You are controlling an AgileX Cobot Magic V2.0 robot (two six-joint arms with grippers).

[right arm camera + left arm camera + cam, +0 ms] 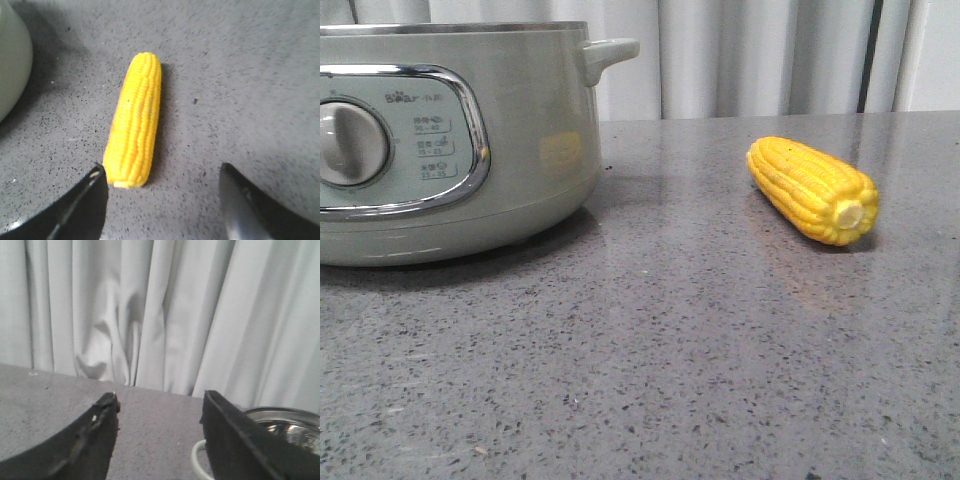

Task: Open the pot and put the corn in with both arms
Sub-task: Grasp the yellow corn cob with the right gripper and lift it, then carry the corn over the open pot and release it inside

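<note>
The pale grey-green pot [450, 150] stands at the left of the front view, with its dial, "Bear" logo and stubby side handle [610, 55]. Its lid's steel rim shows along the top. The yellow corn [812, 190] lies on the counter to the right, pale stub end toward the camera. Neither gripper shows in the front view. My right gripper [162, 172] is open above the counter, the corn [134, 120] just beyond its fingertips. My left gripper [160, 400] is open and empty; the pot's glass lid [285, 422] and handle [197, 460] show beside one finger.
The grey speckled counter [670, 340] runs under everything. White curtains [760, 55] hang behind the counter's far edge and fill the left wrist view [150, 310]. The pot's wall [10, 60] shows at one corner of the right wrist view.
</note>
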